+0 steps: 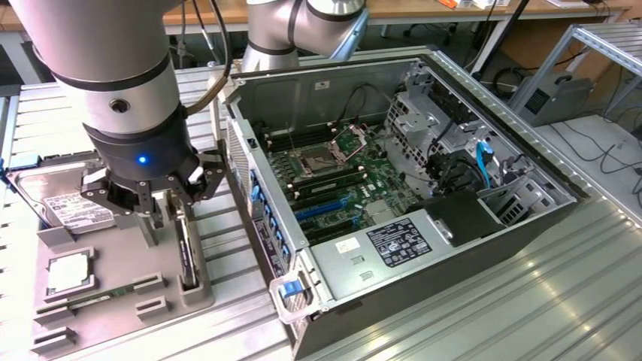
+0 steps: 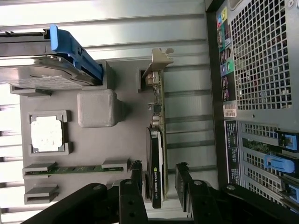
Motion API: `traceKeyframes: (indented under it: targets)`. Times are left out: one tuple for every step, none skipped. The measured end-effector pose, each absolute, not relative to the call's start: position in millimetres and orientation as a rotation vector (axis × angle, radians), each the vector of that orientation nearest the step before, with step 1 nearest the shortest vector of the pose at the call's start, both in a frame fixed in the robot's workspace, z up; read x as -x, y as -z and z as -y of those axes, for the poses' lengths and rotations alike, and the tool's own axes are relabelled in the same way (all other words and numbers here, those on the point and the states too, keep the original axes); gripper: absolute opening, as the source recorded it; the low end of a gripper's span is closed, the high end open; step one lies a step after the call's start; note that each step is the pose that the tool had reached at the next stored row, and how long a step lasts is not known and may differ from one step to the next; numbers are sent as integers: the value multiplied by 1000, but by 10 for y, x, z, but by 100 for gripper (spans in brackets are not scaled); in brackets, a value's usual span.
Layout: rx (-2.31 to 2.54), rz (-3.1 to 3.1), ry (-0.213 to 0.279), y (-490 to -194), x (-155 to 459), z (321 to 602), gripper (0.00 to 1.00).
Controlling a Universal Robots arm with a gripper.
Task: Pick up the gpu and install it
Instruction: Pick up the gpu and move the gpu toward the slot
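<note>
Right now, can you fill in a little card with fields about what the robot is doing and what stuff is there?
pincer: open, one finger on each side of the gpu
gpu: standing on its edge in a slot of the gray tray, not lifted
also on the tray: hard drive in a blue-edged frame, green memory stick, square silver chip
computer case: side open, beside the tray, at the exterior view's right
job so far: gpu not yet in the case

Ribbed metal table [image 1: 482, 316]; wooden bench [image 1: 422, 9] behind.
</note>
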State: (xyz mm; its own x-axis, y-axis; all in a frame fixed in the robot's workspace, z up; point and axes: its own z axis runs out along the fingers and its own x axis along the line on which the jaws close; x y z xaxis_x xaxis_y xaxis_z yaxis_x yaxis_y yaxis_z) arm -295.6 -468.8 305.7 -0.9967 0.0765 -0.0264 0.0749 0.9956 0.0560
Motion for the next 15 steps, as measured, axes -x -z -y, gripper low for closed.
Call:
traceKeyframes:
  targets:
    - [-118, -3110, -86, -3056, 2956, 4688, 42]
    - [-118, -3109, -86, -3056, 2956, 4688, 42]
    - [-118, -3110, -86, -3056, 2956, 4688, 42]
    - [-118, -3109, -86, -3054, 2956, 4688, 42]
    - [-118, -3109, -86, -3045, 2956, 4688, 42]
    - [-118, -3109, -86, -3037, 2956, 4688, 42]
    - [-118, -3109, -86, -3027, 2956, 4688, 42]
    - [-118, -3109, -86, -3013, 2956, 4688, 42]
    - [-118, -3109, -86, -3003, 2956, 4688, 42]
    - [-118, -3110, -86, -2990, 2956, 4688, 42]
    - [-118, -3110, -86, -2979, 2956, 4688, 42]
    - [-118, -3110, -86, -2968, 2956, 4688, 42]
    - [-118, -3109, -86, -2955, 2956, 4688, 42]
    - [-118, -3109, -86, -2940, 2956, 4688, 42]
    - [-118, -3109, -86, -2924, 2956, 4688, 42]
